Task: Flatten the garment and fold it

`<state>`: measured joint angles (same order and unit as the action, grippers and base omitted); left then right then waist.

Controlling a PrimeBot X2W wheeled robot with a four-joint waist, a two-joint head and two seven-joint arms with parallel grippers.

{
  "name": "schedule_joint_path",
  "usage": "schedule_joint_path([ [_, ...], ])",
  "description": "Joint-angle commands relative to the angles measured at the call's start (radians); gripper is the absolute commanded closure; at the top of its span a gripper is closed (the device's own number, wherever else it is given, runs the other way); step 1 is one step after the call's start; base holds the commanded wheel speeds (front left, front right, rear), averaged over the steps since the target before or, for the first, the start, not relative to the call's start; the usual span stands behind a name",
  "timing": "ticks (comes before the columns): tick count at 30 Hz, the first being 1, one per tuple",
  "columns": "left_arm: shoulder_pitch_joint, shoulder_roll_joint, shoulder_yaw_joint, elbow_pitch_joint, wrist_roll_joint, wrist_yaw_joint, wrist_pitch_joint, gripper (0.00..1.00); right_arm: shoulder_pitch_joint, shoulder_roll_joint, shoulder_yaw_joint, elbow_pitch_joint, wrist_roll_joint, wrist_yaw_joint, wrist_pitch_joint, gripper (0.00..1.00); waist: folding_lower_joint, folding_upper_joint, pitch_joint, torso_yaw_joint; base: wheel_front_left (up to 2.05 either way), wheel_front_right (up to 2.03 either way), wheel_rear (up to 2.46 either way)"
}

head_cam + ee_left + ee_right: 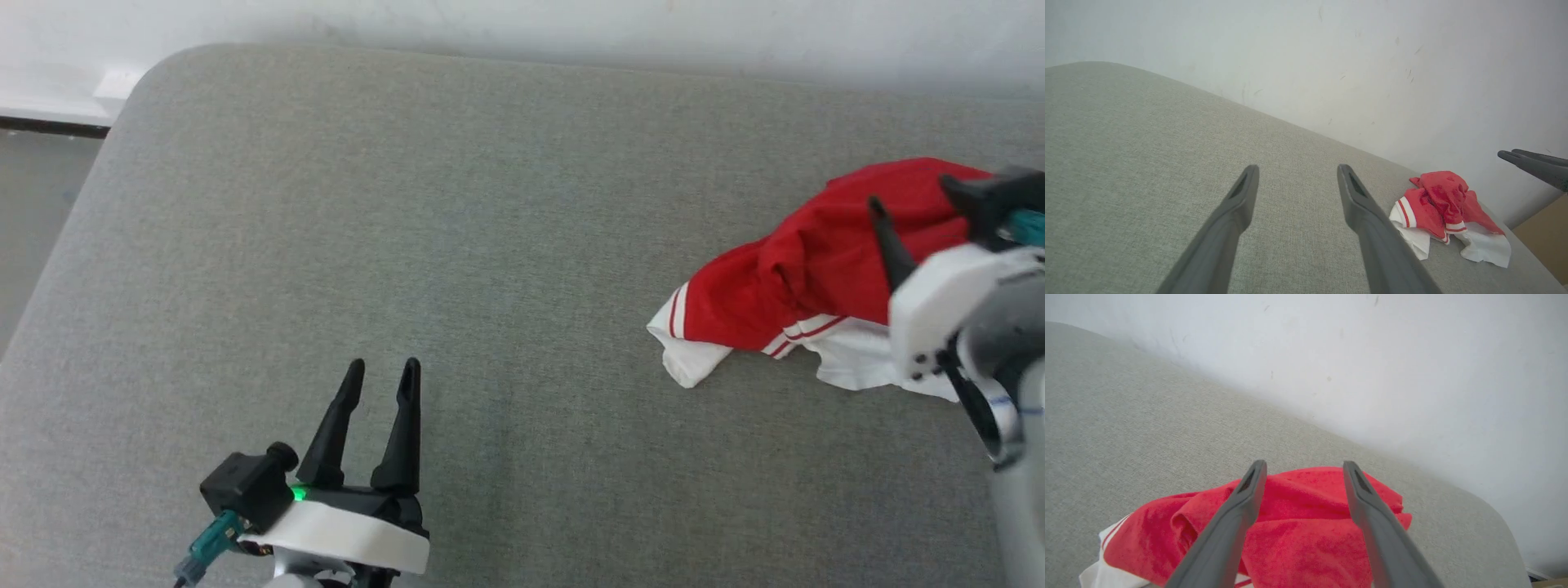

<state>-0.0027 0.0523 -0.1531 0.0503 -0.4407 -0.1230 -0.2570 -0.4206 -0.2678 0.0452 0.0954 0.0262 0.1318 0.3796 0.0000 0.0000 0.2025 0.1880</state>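
Left gripper [382, 369]: fingers spread, empty, low over the padded bench [490, 204] near its front edge. Right gripper [916, 204]: fingers apart, nothing between them, poised over the garment [784, 278], a crumpled red-and-white heap toward the far right corner. Step: flattening, not begun. Next, I judge: pinch a sleeve or hem edge and draw it toward centre.

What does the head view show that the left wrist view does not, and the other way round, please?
Head view: the green light on the left claw's white wrist, and a dark skirting strip at upper left. Left wrist view: a tan box corner at lower right. Both: the grey fabric cushion, the crumpled red-and-white jersey garment, and the open right claw by it.
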Motion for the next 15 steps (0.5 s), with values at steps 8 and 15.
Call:
schedule_joint_path([
  [8,-0.006,-0.002,0.031,-0.039,0.026,-0.006,-0.005,0.0,0.31,0.103,-0.217,-0.197,-0.041,-0.001,0.016,0.0,0.0,0.0,0.058,-0.037,0.0,0.0,0.0],
  [15,-0.028,0.004,0.033,-0.044,0.037,-0.007,-0.005,0.0,0.365,0.16,-0.272,-0.166,-0.086,-0.001,-0.037,0.0,0.0,0.0,0.113,-0.036,0.0,0.0,0.0],
])
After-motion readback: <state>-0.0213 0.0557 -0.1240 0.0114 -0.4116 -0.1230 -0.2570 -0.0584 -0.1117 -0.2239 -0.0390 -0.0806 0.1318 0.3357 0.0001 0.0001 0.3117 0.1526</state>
